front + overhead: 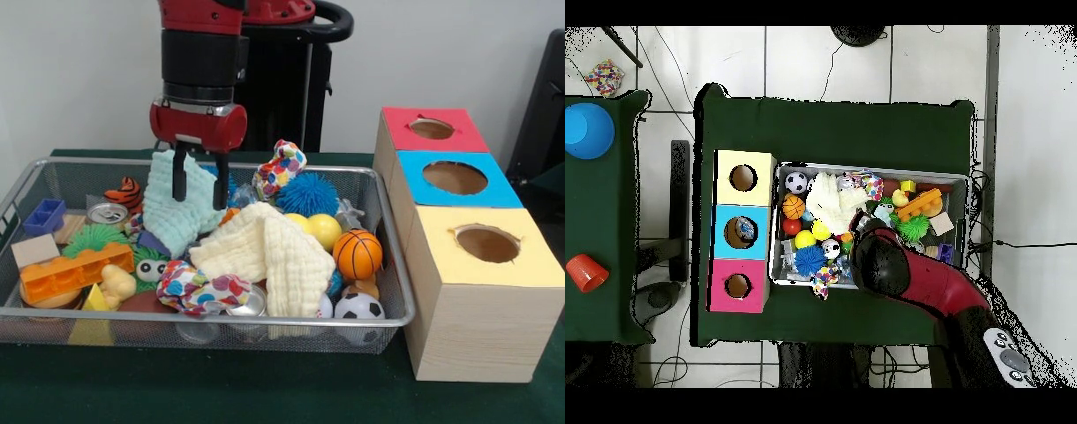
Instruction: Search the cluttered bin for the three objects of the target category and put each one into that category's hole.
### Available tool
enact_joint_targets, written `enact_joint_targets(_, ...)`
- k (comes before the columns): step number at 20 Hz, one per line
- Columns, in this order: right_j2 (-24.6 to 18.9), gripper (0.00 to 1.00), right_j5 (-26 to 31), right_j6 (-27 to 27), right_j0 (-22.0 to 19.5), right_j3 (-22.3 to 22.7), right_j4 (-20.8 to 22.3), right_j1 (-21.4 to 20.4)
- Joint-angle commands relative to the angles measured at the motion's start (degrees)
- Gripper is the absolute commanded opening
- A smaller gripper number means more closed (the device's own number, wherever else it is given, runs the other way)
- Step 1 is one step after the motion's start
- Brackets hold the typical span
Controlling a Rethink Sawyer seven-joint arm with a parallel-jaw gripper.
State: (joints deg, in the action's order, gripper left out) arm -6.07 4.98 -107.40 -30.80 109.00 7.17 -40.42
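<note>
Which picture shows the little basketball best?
The front view: the basketball sits unobstructed at the bin's right end, stripes clear. The overhead view shows it only as a small orange dot beside the boxes.

A table (265, 397) covered in dark green cloth carries two things directly — a wire mesh bin (388, 265) and a row of three wooden boxes (459, 327). In the front view the bin sits toward the table's left side, heaped with toys and cloths, and the boxes stand just beside the bin's right end. Each box has a round hole in a coloured top — yellow at the near edge, blue in the middle, red toward the far edge.
</note>
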Motion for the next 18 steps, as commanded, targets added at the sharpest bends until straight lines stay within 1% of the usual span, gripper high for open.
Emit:
enact_joint_targets(1, -7.98, 1.0, -2.45, -7.63, -1.74, 3.55, 0.59, 1.67)
enact_joint_targets(5, -11.03, 1.0, -3.03, -9.24, -3.53, 5.84, -0.37, 1.16)
enact_joint_targets(12, -16.42, 1.0, -5.15, -10.78, -6.82, 8.19, -0.84, 2.64)
enact_joint_targets(18, -18.05, 1.0, -7.6, -10.92, -7.71, 8.08, -0.3, 5.51)
